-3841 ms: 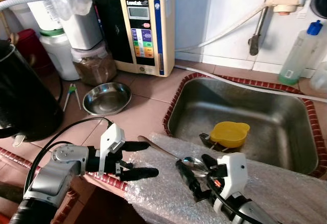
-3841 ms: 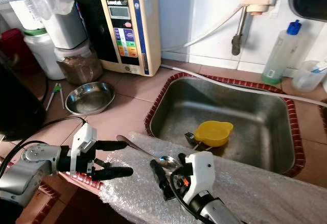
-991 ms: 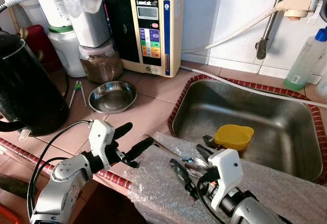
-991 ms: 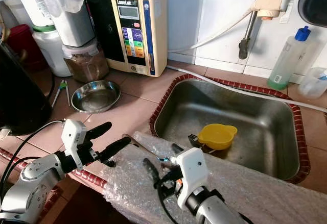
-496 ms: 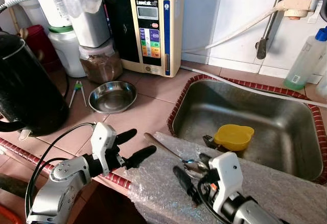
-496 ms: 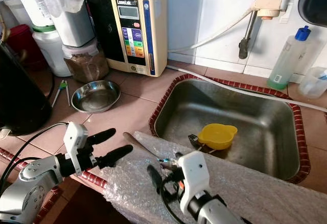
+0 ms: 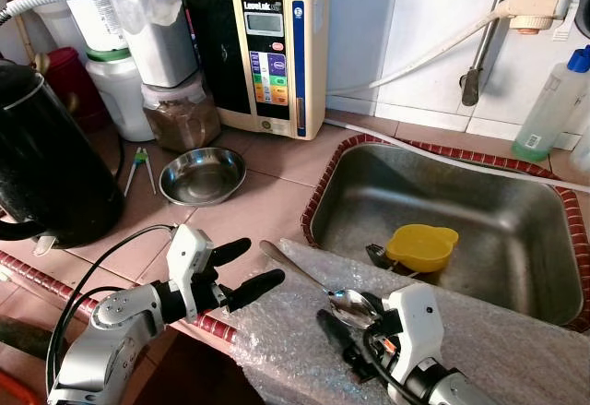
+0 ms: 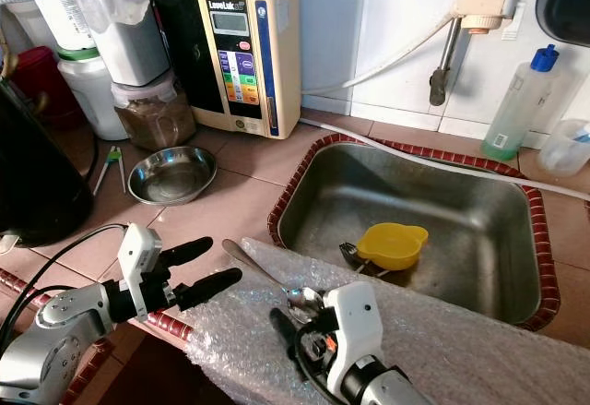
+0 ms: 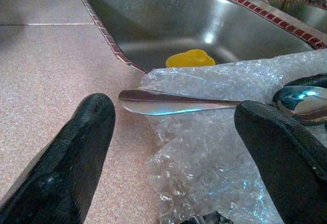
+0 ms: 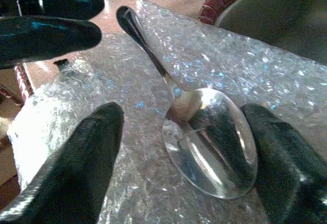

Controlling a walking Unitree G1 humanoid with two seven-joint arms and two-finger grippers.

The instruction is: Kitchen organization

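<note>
Item: steel spoon (image 7: 318, 285). It is lying on a sheet of bubble wrap (image 8: 442, 327) spread over the front edge of the tiled worktop (image 7: 249, 207), bowl up, with its handle reaching out toward my left and its tip just past the wrap's edge.

Right hand (image 10: 179, 147): I am hovering it low over the spoon's bowl, fingers apart, one on each side of the bowl, gripping nothing. From the right wrist view I cannot tell whether either finger is touching the metal.

Left hand (image 7: 241, 271): I am holding it just off the handle tip, fingers (image 9: 76, 147) spread, empty. The handle tip is pointing into the gap between them.

Step in hand, as I judge it: picking the spoon up off the wrap.

Handling notes:
- The bowl is smooth and rounded, so a pinch there is likely to slip. The neck or flat handle looks the surer hold.
- The wrap is soft and loose. Pressing down may drag it, so closing level with the spoon seems better.
- The handle tip overhangs the wrap, giving my left hand room to close round it.

Nearby: steel sink (image 7: 516, 211) behind the wrap, holding a yellow cup (image 7: 421, 245); small steel bowl (image 7: 203, 174) and black kettle (image 7: 46, 165) to my left.
</note>
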